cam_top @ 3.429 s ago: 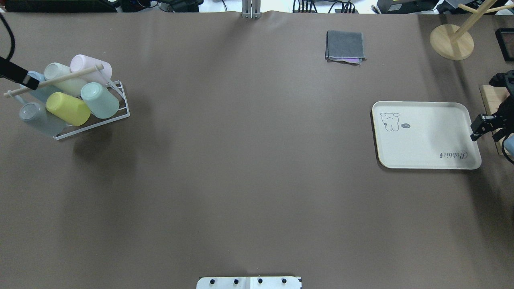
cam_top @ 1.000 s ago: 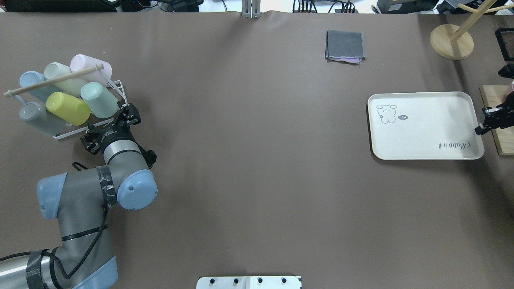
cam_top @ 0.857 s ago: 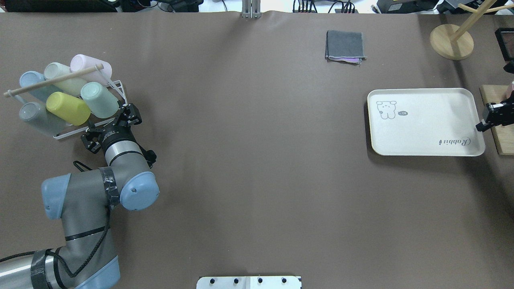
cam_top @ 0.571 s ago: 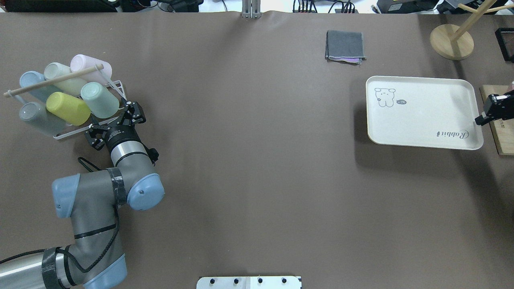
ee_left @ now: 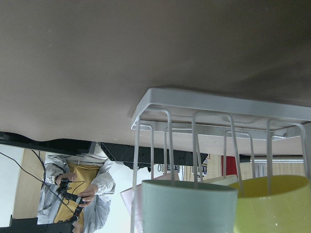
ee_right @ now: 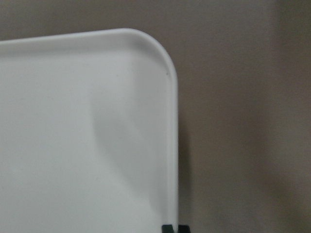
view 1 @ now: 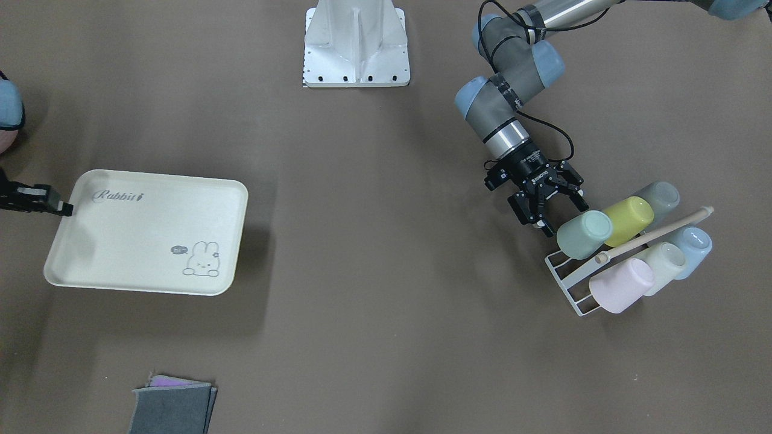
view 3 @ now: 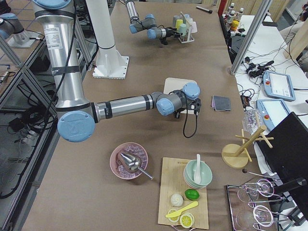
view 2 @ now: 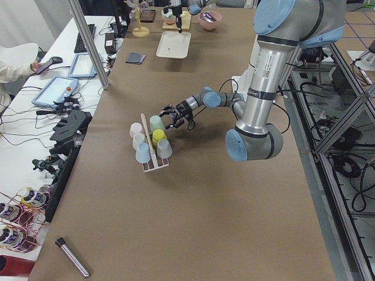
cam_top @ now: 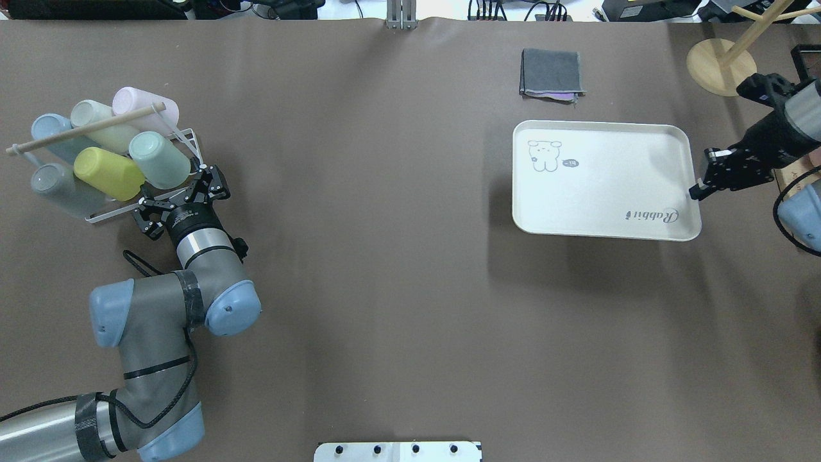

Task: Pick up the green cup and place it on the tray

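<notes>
The green cup (cam_top: 159,160) hangs upside down on a white wire rack (cam_top: 194,149) at the table's left, next to a yellow-green cup (cam_top: 109,173). It also shows in the front view (view 1: 584,234) and the left wrist view (ee_left: 189,206). My left gripper (cam_top: 181,201) is open, just in front of the rack, a little short of the green cup and not touching it. My right gripper (cam_top: 696,190) is shut on the right rim of the cream tray (cam_top: 603,186) and holds it above the table, with a shadow beneath. The tray (view 1: 145,235) is bare.
The rack also holds grey (cam_top: 48,183), blue, cream and pink (cam_top: 138,102) cups under a wooden rod (cam_top: 83,128). A folded grey cloth (cam_top: 551,74) lies behind the tray. A wooden stand (cam_top: 721,67) is at the far right corner. The robot base (view 1: 356,42) is at the table's near edge.
My right gripper has carried the tray leftwards and farther from the robot, off the table. My left arm came in and its open gripper settled beside the rack.
</notes>
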Available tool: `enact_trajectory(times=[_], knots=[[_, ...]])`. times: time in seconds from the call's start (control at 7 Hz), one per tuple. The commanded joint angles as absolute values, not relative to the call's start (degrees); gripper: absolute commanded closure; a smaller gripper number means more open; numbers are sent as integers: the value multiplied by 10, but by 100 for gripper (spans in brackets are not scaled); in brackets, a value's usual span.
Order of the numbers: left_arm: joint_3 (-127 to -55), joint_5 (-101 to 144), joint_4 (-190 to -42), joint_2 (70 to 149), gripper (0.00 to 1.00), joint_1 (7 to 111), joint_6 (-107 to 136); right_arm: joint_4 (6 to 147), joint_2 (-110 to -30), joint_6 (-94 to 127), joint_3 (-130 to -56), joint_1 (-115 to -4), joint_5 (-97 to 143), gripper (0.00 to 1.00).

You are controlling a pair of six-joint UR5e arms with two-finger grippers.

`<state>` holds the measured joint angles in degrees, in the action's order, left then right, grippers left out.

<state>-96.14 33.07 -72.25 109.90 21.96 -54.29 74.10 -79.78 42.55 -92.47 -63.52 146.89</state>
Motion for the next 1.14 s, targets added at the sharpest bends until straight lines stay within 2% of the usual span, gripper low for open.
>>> enact_trajectory(times=[0.0,0.43,1.0], knots=[[-952,330,-723,1097,1,221,-535,742,-728,507,-927,-551,1427,100],[-941,315,-724,1097,1,228,-536,741,-687,560,-953,-484,1396,100],[-929,305,-724,1099,1,247,-541,741,-620,622,-950,-376,1281,100]])
